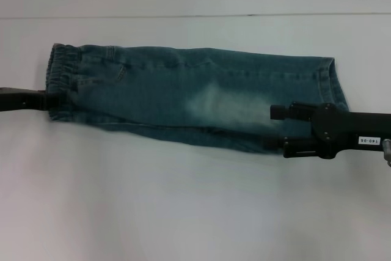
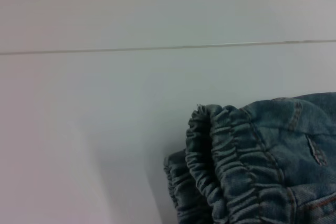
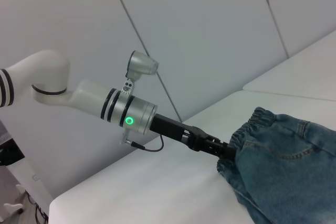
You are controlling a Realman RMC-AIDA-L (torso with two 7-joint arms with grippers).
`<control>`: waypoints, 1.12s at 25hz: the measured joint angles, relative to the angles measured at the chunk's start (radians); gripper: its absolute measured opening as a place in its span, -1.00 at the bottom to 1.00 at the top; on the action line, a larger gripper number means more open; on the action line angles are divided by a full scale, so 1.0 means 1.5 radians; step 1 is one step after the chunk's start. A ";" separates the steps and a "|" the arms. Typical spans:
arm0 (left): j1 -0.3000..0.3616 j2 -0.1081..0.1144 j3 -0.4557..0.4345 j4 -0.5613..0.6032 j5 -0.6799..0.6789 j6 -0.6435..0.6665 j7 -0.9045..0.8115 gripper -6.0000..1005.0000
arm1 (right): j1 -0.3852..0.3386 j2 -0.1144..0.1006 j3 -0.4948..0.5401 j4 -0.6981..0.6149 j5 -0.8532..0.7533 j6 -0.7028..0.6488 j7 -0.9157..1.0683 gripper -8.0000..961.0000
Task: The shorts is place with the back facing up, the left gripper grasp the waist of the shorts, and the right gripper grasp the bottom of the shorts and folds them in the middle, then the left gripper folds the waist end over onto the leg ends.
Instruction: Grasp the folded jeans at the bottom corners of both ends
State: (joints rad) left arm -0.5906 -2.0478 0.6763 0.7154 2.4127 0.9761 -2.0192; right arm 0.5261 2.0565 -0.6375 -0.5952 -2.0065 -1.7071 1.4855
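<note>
You have a plain white surface in front of you, with a thin seam line running across its far part. The right wrist view shows pale wall panels behind the surface, split by dark diagonal joints.

The shorts lie lengthwise across the surface, already folded in half along their length, blue denim with a faded patch near the middle. The elastic waist is at your left, the leg ends at your right.

Your left claw sits at the near corner of the waist. In the right wrist view you can see its black fingers closing around the gathered waistband, which bunches and lifts slightly there. The left wrist view shows mostly bare white surface, with the ruffled waistband close by at the lower right, its layers stacked.

Your right claw lies over the near edge of the shorts by the leg ends. Its fingers are apart and do not hold the cloth.
</note>
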 joint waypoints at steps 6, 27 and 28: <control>0.001 0.000 0.001 0.000 0.000 0.004 0.000 -0.24 | 0.000 0.002 -0.001 0.000 -0.001 0.006 -0.001 0.98; 0.002 0.000 -0.003 0.003 0.000 0.018 0.001 -0.55 | 0.001 0.002 -0.006 0.001 -0.002 0.013 -0.003 0.95; 0.002 0.000 -0.003 0.003 0.000 0.019 0.002 -0.57 | 0.001 0.003 -0.006 0.001 -0.002 0.013 -0.003 0.95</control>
State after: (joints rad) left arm -0.5878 -2.0478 0.6720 0.7195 2.4130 1.0041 -2.0167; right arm 0.5278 2.0604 -0.6458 -0.5936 -2.0096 -1.6883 1.4818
